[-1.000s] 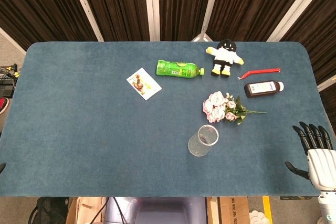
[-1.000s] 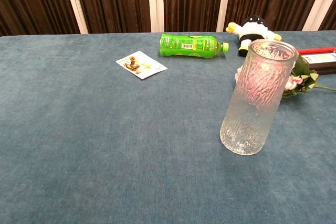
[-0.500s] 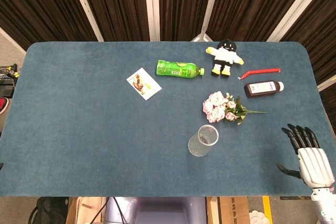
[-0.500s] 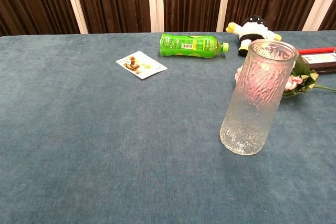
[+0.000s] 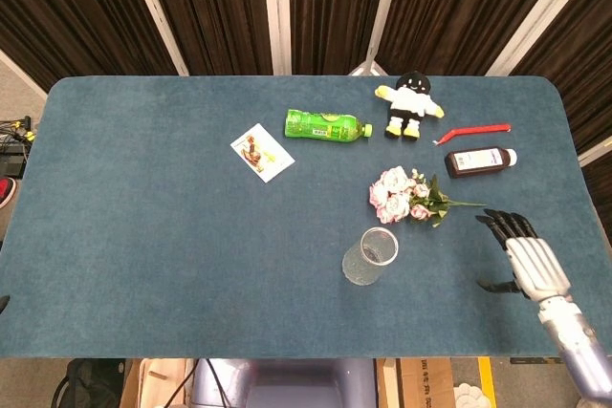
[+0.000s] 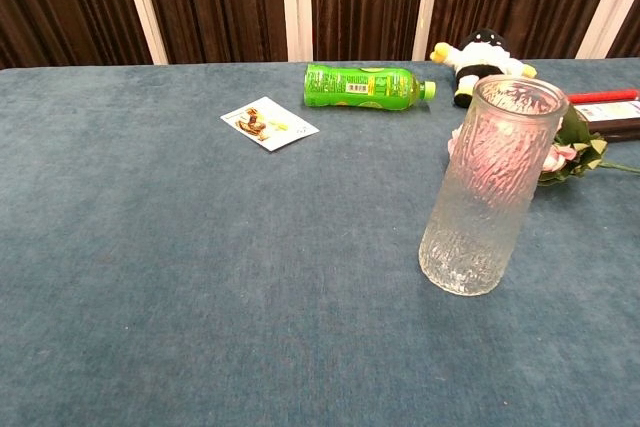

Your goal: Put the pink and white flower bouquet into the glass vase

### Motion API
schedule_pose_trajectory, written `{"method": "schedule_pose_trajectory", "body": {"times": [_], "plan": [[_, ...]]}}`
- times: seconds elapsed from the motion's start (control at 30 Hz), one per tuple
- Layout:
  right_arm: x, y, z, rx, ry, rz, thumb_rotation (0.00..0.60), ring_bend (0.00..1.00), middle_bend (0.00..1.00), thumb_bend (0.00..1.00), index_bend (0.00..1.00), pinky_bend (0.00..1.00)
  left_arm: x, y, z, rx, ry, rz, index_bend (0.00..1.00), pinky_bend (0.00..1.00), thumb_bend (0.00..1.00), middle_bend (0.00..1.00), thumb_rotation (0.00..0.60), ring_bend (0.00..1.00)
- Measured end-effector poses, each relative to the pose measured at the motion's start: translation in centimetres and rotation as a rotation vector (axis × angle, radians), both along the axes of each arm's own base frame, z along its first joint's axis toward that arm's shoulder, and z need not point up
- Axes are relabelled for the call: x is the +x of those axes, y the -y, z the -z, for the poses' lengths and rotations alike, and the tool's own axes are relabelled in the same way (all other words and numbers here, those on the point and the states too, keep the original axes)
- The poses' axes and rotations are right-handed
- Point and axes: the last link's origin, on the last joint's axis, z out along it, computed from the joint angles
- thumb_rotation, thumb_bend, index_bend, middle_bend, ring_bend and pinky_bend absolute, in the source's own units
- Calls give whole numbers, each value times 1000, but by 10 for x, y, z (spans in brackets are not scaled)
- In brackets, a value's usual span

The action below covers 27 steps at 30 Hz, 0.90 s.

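While its dark fingers (image 5: 504, 226) are spread apart and hold nothing, the right hand (image 5: 524, 260) hovers over the near right part of the blue table (image 5: 143, 236), seen only from the head camera. Only a dark fingertip of the left hand shows, at the left edge of the head view. Just beyond the right hand and a little to its left lies the pink and white flower bouquet (image 5: 402, 196), flat on the cloth with its blooms toward the table's middle and its green stem pointing right. Near the blooms, closer to the robot, the glass vase (image 5: 369, 256) stands upright and apart from them; from the chest camera it partly hides the flowers. Farther back on the right lie a brown bottle (image 5: 480, 161) and a red stick-like item (image 5: 472, 131). A black and white plush toy (image 5: 410, 102), a green bottle (image 5: 326, 125) on its side and a small printed card (image 5: 261, 152) lie along the far middle.
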Motion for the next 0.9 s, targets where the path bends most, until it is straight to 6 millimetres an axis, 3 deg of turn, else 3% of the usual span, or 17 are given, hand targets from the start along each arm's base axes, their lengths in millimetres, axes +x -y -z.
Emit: {"method": "schedule_pose_trajectory", "body": {"times": [0.33,0.6,0.9], "plan": [[18,61,36,31,98,62,600,49,66,107,137,0,-2,1,-4,13,5,-10,151,0,174,0,600,0],[29,88,50,19,106,85,600,49,66,107,137,0,-2,0,-3,17,-2,-14,151,0,175,0,600,0],[47,116,82,42,129,115,600,49,66,107,137,0,0,-1,0,26,-11,-17,151,0,174,0,600,0]]}}
